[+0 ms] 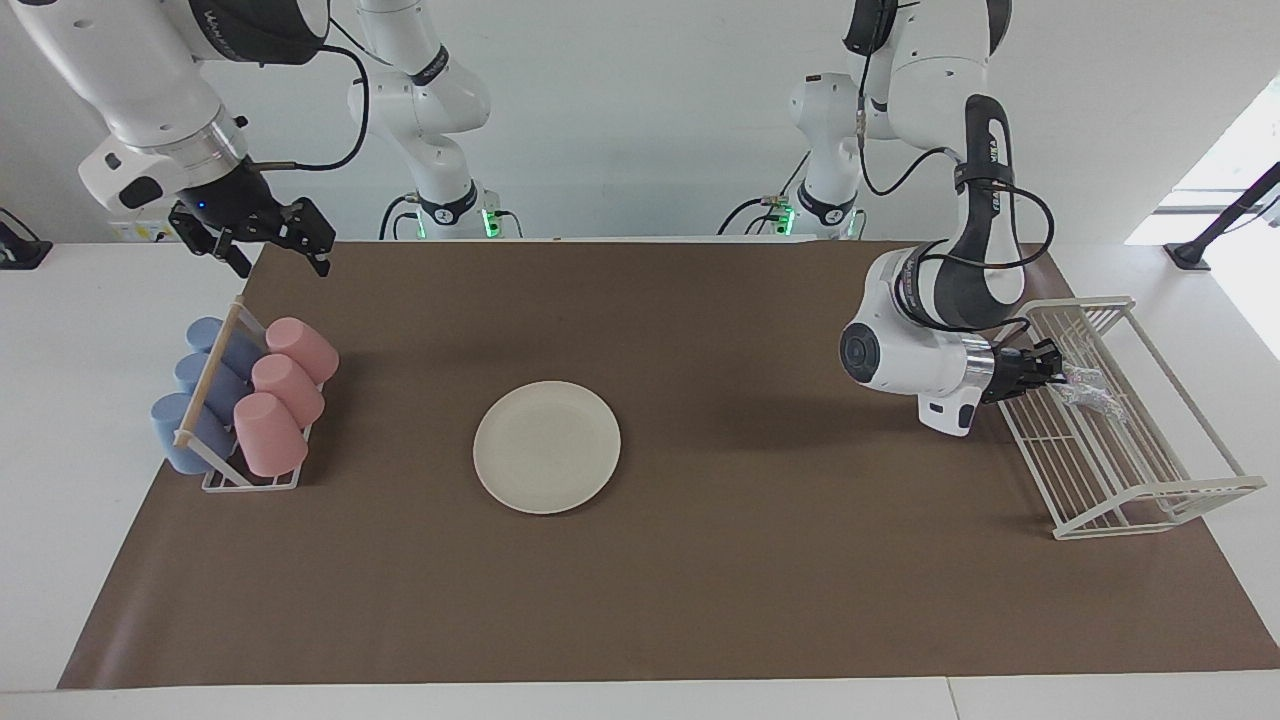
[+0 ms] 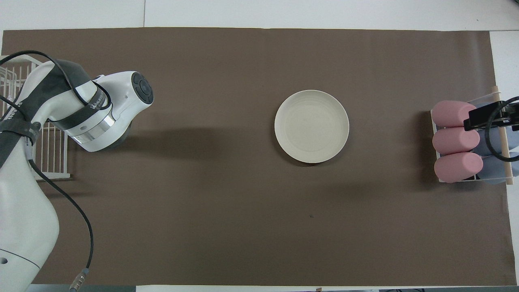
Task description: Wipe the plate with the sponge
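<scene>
One plate [image 1: 547,447] on the brown mat [image 1: 700,580], pretty much mid-counter: round, flat, cream-white, matte, with a shallow rim. The overhead view shows faint concentric rings on its face.

The sponge [image 1: 1090,392] only shows up in the facing view. It's a small, crinkly, silvery, sparkly pad lying in the white wire rack [image 1: 1130,470] at the left arm's end of the counter, well apart from the plate. Overhead, the left arm's bulky white-and-grey wrist covers that spot, so you just get a bit of the rack's thin parallel bars poking out around it.

Left gripper [image 1: 1052,362] reaches sideways into the rack, jaws right at the sponge. Honestly can't tell whether they're wide, narrow, or already pinching it, or even if they touch it.

Right gripper [image 1: 268,240] hangs up in the air over the mat's corner by the cup rack [image 1: 250,480], jaws spread wide with nothing in them. Overhead, only a black bit of it peeks in at the frame edge above the cups.

That cup rack holds three smooth pink cups [image 1: 282,395] and three blue cups [image 1: 200,395] lying on their sides, with a pale wooden rod [image 1: 208,375] running across the blue row. The blue ones are mostly hidden from overhead.
</scene>
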`<action>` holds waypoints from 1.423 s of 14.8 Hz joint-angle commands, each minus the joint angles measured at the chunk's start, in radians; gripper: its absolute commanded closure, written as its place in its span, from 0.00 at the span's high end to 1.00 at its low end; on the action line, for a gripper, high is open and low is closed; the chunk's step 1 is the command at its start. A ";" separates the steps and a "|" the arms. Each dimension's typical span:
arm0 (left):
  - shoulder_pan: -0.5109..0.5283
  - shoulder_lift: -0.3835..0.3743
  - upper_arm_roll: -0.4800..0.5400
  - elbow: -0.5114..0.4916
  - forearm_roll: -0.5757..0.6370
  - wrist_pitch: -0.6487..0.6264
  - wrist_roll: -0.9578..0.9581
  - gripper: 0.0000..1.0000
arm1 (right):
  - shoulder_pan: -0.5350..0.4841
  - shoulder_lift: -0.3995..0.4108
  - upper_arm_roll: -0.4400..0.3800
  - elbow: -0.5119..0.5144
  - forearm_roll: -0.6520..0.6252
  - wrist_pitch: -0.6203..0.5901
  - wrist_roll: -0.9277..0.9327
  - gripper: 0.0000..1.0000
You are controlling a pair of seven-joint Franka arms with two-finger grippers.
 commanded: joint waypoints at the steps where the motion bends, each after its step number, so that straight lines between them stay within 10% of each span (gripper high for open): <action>1: 0.020 -0.012 -0.003 -0.023 -0.007 0.034 -0.018 0.13 | 0.001 -0.009 0.003 -0.010 -0.011 0.014 -0.016 1.00; 3: 0.023 -0.012 -0.003 -0.023 -0.005 0.034 -0.018 0.18 | 0.003 -0.009 0.003 -0.010 -0.013 0.016 -0.016 1.00; 6: 0.029 -0.012 -0.002 -0.023 -0.004 0.059 -0.018 1.00 | 0.003 -0.009 0.003 -0.010 -0.013 0.016 -0.016 1.00; 17: 0.037 -0.044 -0.008 0.020 -0.027 0.066 0.058 1.00 | 0.003 -0.007 0.005 -0.004 -0.014 0.017 -0.016 1.00; 21: 0.077 -0.160 0.000 0.132 -0.286 0.077 0.312 1.00 | 0.003 -0.007 0.006 -0.002 -0.014 0.017 -0.016 1.00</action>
